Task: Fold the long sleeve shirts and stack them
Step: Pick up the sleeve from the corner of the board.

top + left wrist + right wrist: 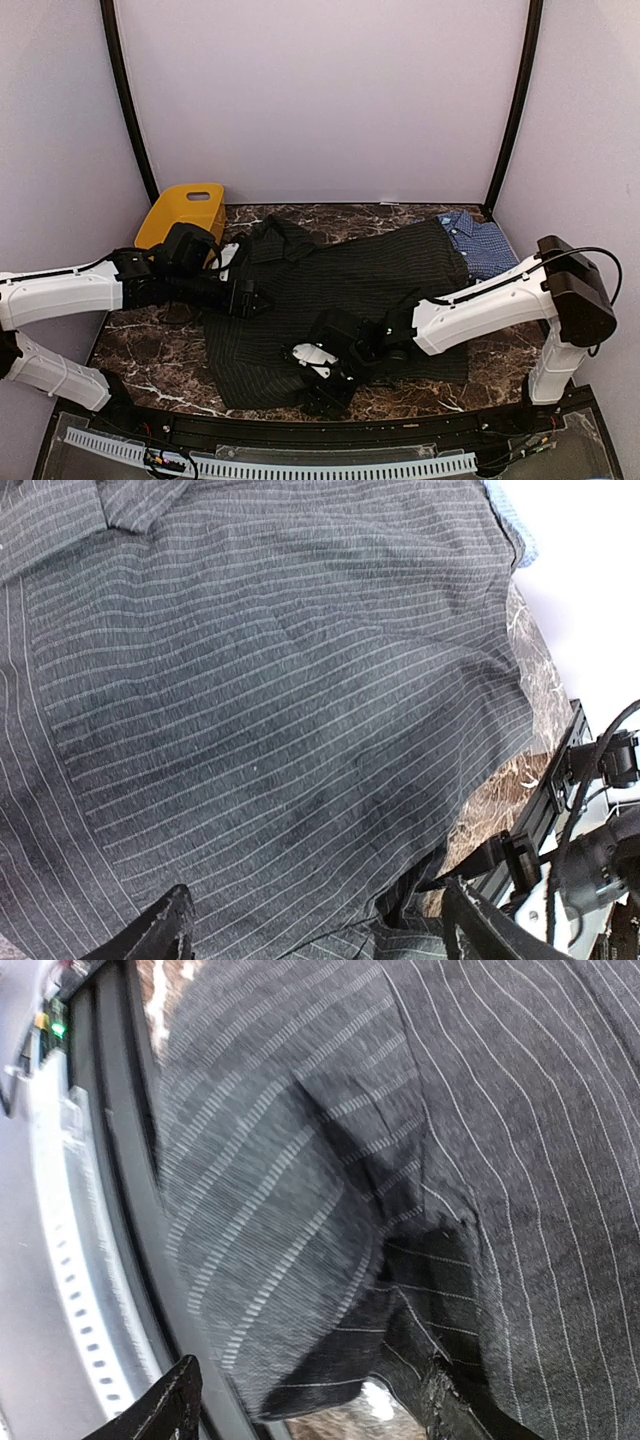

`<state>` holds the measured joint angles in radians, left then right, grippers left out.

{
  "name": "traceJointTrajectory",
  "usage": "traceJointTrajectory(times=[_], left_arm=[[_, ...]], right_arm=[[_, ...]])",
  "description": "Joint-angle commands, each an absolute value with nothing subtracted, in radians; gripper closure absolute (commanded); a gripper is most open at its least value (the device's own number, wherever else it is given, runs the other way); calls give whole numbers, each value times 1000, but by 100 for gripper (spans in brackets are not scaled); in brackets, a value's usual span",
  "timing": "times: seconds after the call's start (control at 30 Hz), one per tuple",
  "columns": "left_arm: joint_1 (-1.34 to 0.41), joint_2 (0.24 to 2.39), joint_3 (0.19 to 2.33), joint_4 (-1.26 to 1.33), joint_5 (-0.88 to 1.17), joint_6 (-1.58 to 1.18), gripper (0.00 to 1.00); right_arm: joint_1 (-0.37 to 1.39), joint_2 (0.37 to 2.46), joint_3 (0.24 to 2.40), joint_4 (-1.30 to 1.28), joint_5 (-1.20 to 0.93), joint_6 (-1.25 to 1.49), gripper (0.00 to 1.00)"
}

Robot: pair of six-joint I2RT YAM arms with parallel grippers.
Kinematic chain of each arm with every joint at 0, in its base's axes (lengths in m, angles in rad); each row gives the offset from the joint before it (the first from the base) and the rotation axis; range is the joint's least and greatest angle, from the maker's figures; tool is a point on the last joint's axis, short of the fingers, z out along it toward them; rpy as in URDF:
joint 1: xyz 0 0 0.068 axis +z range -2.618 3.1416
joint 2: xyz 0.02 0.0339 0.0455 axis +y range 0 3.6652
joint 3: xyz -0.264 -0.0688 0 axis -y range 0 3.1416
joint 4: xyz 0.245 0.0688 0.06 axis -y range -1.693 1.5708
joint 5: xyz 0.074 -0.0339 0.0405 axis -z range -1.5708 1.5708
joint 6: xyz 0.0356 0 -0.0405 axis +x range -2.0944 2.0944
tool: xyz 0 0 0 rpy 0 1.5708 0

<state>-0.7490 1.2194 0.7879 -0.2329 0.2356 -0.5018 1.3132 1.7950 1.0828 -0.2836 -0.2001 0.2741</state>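
Observation:
A black pinstriped long sleeve shirt [350, 285] lies spread over the middle of the marble table, its collar toward the back left. A blue checked shirt [478, 243] lies bunched at the back right, partly under the black one; a sliver of it [517, 532] shows in the left wrist view. My left gripper [255, 298] hovers open over the black shirt's left side [280, 710], fingers [165, 930] wide apart and empty. My right gripper [322, 383] is open at the shirt's near hem, where a loose fold of cloth [300, 1260] lies between its fingers [172, 1405].
A yellow plastic basket [185, 212] stands at the back left corner. The black frame rail [330, 432] runs along the table's near edge, right beside the right gripper. Bare marble [140, 350] shows at the front left.

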Motion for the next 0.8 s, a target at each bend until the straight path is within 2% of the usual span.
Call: traceJointTrajectory(times=[0.0,0.3,0.53,0.6,0.77], left_arm=[[-746,1222,817,-243,211,-486,16],[-745,1268,817,-225,224,-486,16],[-745,1293,816,-218,233,-483,16],[-746,1298,816,-218,236,-483,16],[-746,1307,834,-225,236,-470,16]], right_arm=[[1338,1804,1101,-313,-105,207,28],[1346,1745,1026,-306,17,207,29],[1347,1773,1006,-305,27,207,32],[1346,1791,1010,-308,29,206,38],[1347,1803,1009,-298,38,206,67]])
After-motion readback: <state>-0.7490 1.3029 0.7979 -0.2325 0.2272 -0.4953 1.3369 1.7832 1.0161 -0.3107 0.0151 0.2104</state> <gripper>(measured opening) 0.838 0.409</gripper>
